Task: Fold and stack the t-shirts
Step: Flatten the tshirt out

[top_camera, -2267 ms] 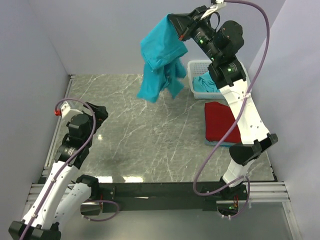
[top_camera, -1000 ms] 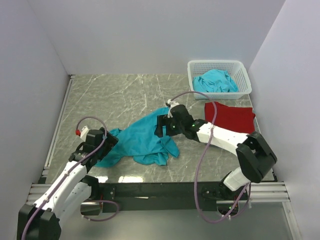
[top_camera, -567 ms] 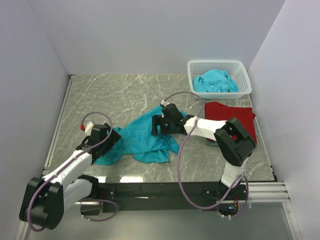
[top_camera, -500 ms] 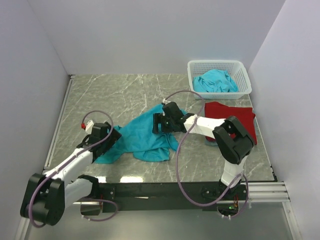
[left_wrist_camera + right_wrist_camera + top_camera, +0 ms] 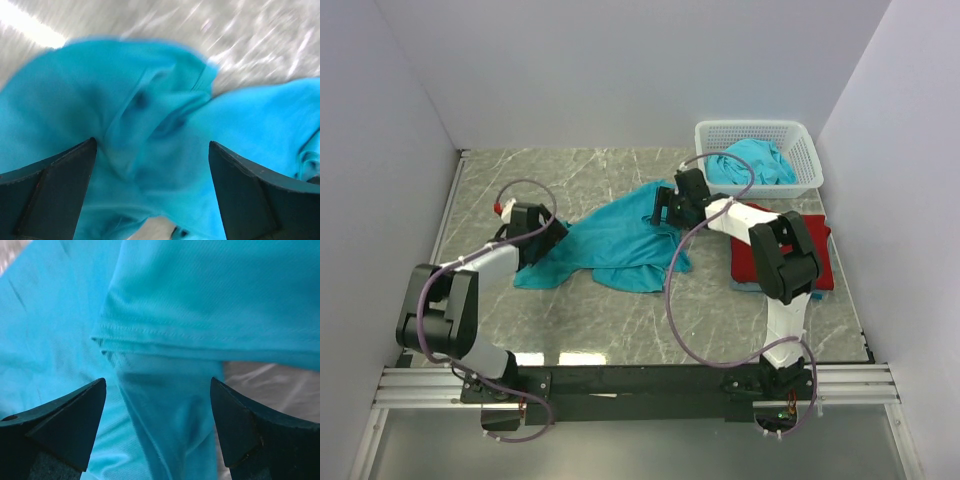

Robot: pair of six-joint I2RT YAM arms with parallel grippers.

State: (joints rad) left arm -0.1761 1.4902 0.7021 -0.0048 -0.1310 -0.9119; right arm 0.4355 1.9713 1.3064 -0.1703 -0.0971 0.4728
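A teal t-shirt [image 5: 615, 243] lies crumpled and partly spread across the middle of the table. My left gripper [image 5: 548, 240] is low over its left end, open, with bunched teal cloth [image 5: 150, 110] beneath and between the fingers [image 5: 50, 190]. My right gripper [image 5: 665, 208] is at the shirt's far right corner, open, straddling a hemmed fold [image 5: 165, 340]. A folded deep red t-shirt [image 5: 740, 258] lies at the right, partly hidden by my right arm. Another teal t-shirt [image 5: 748, 160] sits in the basket.
The white lattice basket [image 5: 750, 124] stands at the back right corner. Grey walls close in the table on the left, back and right. The marble tabletop [image 5: 540, 185] shows behind the shirt and in front of it.
Both grippers have moved away from the near edge towards the back of the table. The teal shirt now lies farther back and more stretched out between them.
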